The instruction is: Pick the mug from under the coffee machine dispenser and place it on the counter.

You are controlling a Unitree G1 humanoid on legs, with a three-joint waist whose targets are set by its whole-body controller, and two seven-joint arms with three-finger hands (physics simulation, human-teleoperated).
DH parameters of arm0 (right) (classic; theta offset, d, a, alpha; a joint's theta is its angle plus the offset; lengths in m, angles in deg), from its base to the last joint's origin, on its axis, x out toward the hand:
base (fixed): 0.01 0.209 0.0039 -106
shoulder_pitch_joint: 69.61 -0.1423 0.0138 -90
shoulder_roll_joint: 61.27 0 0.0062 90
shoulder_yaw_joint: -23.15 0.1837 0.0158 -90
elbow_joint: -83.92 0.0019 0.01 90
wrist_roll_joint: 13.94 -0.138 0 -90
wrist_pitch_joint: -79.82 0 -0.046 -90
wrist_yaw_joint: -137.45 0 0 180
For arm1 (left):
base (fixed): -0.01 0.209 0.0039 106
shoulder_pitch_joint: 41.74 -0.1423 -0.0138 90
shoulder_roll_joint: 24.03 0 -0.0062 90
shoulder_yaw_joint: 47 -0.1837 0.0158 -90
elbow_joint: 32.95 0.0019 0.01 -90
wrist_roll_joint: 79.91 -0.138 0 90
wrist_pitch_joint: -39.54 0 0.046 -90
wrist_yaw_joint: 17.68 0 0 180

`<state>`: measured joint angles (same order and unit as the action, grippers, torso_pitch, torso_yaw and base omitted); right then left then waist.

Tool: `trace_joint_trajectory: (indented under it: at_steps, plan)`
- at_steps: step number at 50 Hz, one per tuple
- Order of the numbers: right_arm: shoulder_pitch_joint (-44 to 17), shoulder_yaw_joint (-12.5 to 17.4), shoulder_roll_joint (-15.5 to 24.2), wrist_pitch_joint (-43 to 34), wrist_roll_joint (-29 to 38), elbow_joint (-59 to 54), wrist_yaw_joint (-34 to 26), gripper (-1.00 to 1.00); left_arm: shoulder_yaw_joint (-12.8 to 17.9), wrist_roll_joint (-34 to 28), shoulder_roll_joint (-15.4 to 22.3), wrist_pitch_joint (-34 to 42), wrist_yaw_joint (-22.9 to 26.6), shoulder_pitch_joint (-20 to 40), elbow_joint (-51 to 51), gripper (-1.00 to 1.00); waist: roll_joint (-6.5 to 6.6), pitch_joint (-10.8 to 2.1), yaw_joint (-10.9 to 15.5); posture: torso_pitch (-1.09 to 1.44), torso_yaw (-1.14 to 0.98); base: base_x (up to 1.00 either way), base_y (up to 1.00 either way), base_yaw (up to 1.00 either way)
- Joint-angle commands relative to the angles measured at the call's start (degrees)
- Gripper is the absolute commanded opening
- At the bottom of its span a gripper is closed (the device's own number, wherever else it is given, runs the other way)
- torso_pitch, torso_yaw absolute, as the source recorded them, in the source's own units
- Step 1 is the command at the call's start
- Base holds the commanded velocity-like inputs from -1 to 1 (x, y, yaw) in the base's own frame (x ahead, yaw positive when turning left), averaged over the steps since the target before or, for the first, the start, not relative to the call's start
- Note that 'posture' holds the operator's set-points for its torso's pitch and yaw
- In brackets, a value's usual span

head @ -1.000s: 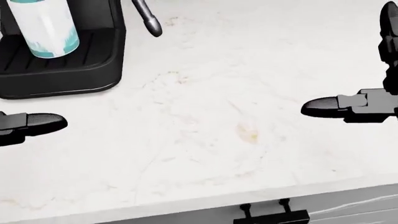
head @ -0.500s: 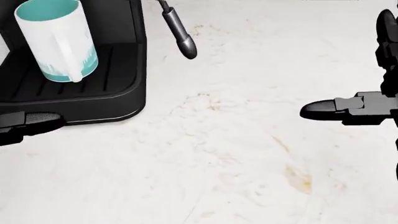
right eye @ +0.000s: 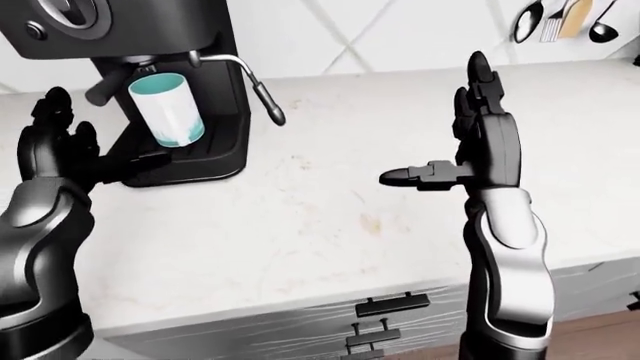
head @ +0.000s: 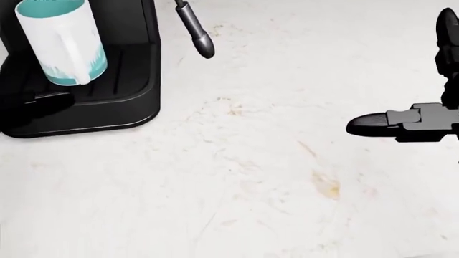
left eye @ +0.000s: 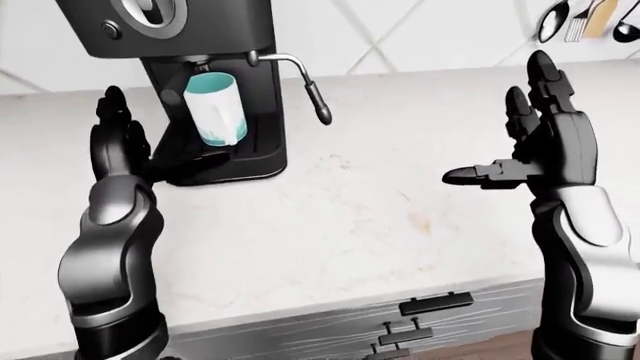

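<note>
A white mug (left eye: pixel 217 109) with a teal inside and teal marks near its base stands on the drip tray of the black coffee machine (left eye: pixel 185 30), under the dispenser. It also shows in the head view (head: pixel 63 45). My left hand (left eye: pixel 125 142) is open, raised just left of the machine's base, its thumb reaching over the tray edge, apart from the mug. My right hand (left eye: pixel 530 142) is open, fingers up and thumb pointing left, held above the counter far right of the machine.
The white marble counter (left eye: pixel 360 217) runs across the views, with a yellowish stain (head: pixel 326 185). The machine's steam wand (left eye: pixel 315 101) sticks out to the right of the mug. Grey drawers with black handles (left eye: pixel 435 304) lie below. Utensils (left eye: pixel 580 19) hang at top right.
The head view has shifted: machine and mug moved right and down in the picture, then slightly left. My left thumb now reaches the drip tray edge. My right hand keeps its place.
</note>
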<state>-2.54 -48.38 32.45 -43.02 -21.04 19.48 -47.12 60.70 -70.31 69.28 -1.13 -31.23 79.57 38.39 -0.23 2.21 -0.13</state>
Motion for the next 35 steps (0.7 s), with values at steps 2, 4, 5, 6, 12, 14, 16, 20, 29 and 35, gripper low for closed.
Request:
trace_joint_trajectory:
  at_steps: [2, 4, 5, 6, 12, 14, 16, 20, 29, 35]
  plan:
    - [-1.58, 0.67, 0.81, 1.2, -0.09, 1.92, 0.43, 1.0, 0.29, -0.24, 0.29, -0.76, -2.82, 1.14, -1.43, 1.0, -0.03, -1.25, 0.05, 0.0, 0.0, 0.0, 0.0, 0.0]
    - [-1.54, 0.67, 0.85, 1.12, -0.06, 1.93, 0.48, 1.0, 0.38, 0.34, 0.1, -0.1, -3.55, 1.24, -1.65, 1.0, -0.01, -1.28, 0.02, 0.0, 0.0, 0.0, 0.0, 0.0]
    - [-1.61, 0.69, 0.85, 1.02, -0.13, 1.96, 0.52, 1.0, 0.33, 0.59, 0.08, 0.07, -3.85, 1.41, -1.57, 1.0, -0.01, -1.31, 0.02, 0.0, 0.0, 0.0, 0.0, 0.0]
    - [-1.63, 0.7, 0.87, 0.94, -0.17, 1.99, 0.55, 1.0, 0.23, 0.9, -0.1, 0.25, -4.3, 1.68, -1.43, 1.0, -0.01, -1.33, 0.02, 0.0, 0.0, 0.0, 0.0, 0.0]
    - [-1.58, 0.65, 0.89, 1.33, -0.08, 1.52, 0.7, 1.0, -0.15, 2.77, 0.16, 0.85, -5.77, 3.88, -0.13, 1.0, -0.17, -1.42, 0.08, 0.0, 0.0, 0.0, 0.0, 0.0]
    - [-1.6, 0.75, 0.96, 1.19, -0.12, 1.63, 0.71, 1.0, -0.29, 3.36, 0.47, 0.27, -6.3, 5.18, 1.39, 1.0, -0.21, -1.44, 0.1, 0.0, 0.0, 0.0, 0.0, 0.0]
    - [-1.55, 0.83, 0.98, 1.24, -0.13, 1.55, 0.75, 1.0, -0.68, 3.98, 0.73, -0.07, -6.7, 6.64, 3.13, 1.0, -0.24, -1.48, 0.15, 0.0, 0.0, 0.0, 0.0, 0.0]
    - [-1.59, 0.98, 1.13, 1.01, -0.22, 1.61, 0.75, 1.0, -1.58, 5.03, 0.8, -0.85, -7.76, 9.46, 6.3, 1.0, -0.24, -1.58, 0.21, 0.0, 0.0, 0.0, 0.0, 0.0]
    - [-2.16, 1.3, 1.76, 0.72, -0.62, 1.38, 0.92, 1.0, -3.66, 6.35, -0.42, -2.84, -9.71, 12.42, 10.17, 1.0, -0.35, -1.74, 0.19, 0.0, 0.0, 0.0, 0.0, 0.0]
    - [-2.08, 1.41, 1.89, 0.35, -0.74, 1.8, 1.02, 1.0, -5.03, 5.75, -0.97, -3.92, -10.13, 13.98, 12.02, 1.0, -0.45, -1.84, 0.16, 0.0, 0.0, 0.0, 0.0, 0.0]
